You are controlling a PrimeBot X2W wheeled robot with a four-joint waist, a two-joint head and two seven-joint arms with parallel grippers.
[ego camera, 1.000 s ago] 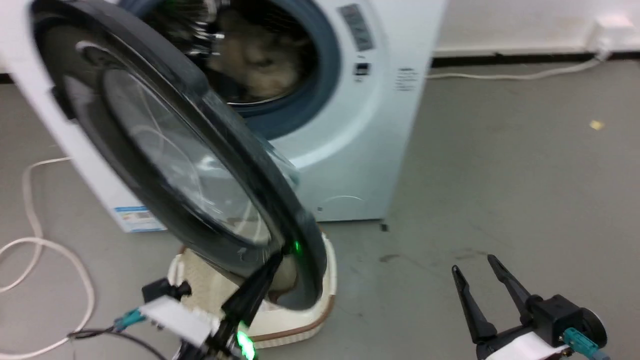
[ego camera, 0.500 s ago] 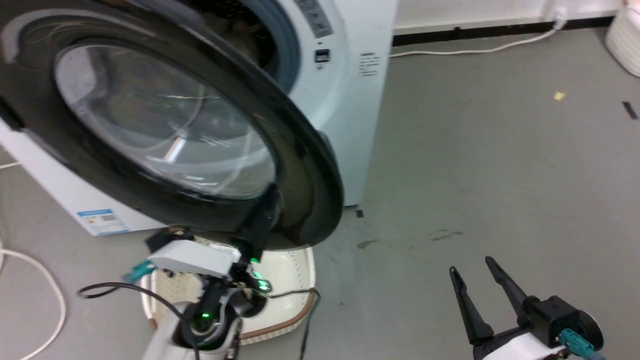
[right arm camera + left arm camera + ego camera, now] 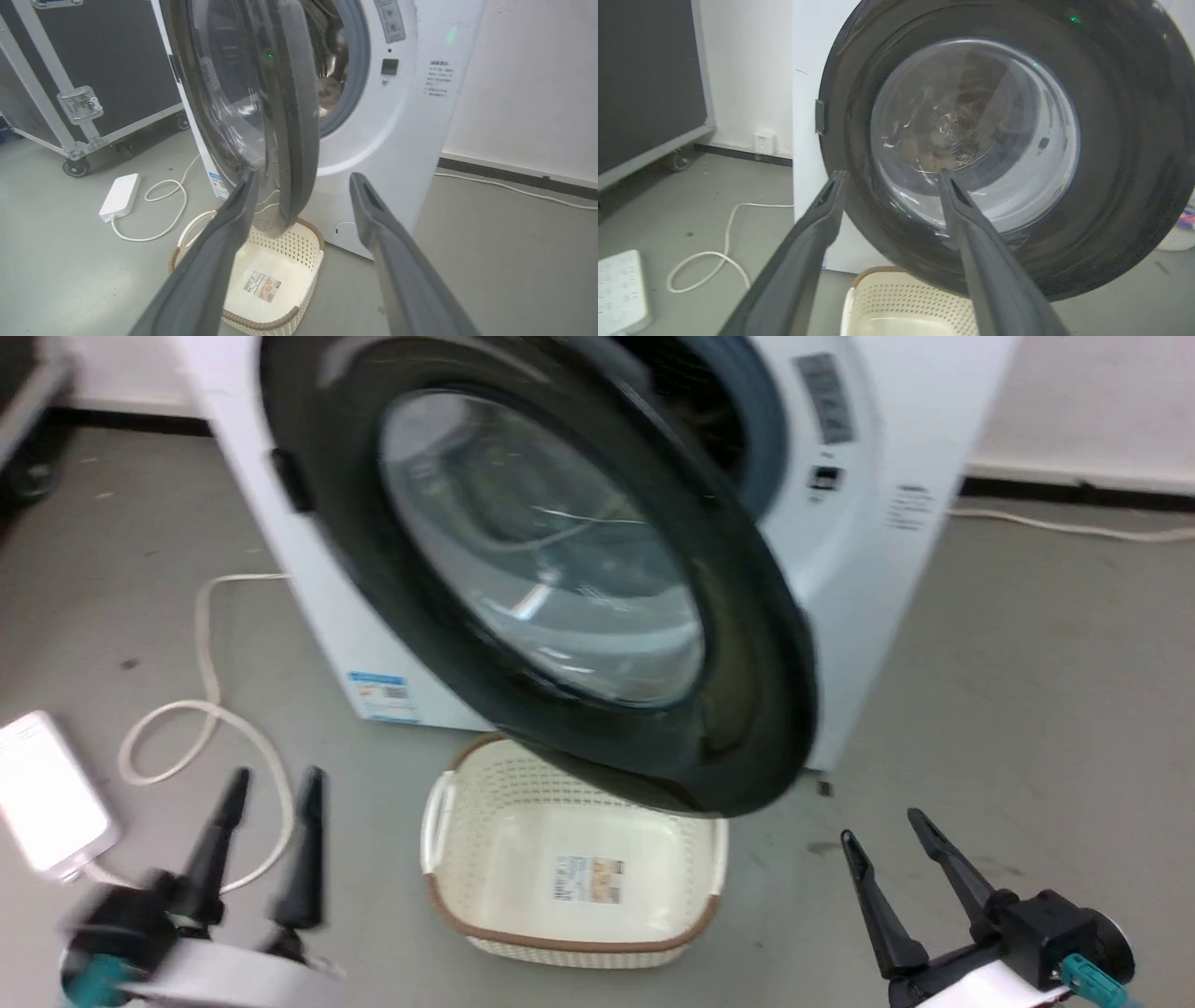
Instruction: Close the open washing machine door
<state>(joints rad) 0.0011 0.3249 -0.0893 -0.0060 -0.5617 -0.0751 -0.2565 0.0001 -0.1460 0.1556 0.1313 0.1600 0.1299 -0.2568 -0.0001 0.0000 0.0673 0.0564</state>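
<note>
The washing machine door (image 3: 747, 644), round with a wide black rim and a bulging glass window (image 3: 551, 551), stands partly open, swung out from the white machine (image 3: 887, 569). In the left wrist view the door (image 3: 1111, 140) faces me; the right wrist view catches the door (image 3: 299, 116) edge-on. My left gripper (image 3: 273, 782) hangs open at the lower left, apart from the door and empty. At the lower right my right gripper (image 3: 882, 829) is open, holding nothing. The grey-blue ring (image 3: 357, 70) shows around the drum.
A cream laundry basket (image 3: 439, 821) with a brown rim sits on the floor below the door. A white power strip (image 3: 42, 793) and its looped cable (image 3: 201, 709) lie at the left. A black wheeled case (image 3: 70, 70) stands left of the machine.
The left gripper has let go of the door's lower rim and drawn back to the lower left. The door has swung nearer the machine. The camera has turned left.
</note>
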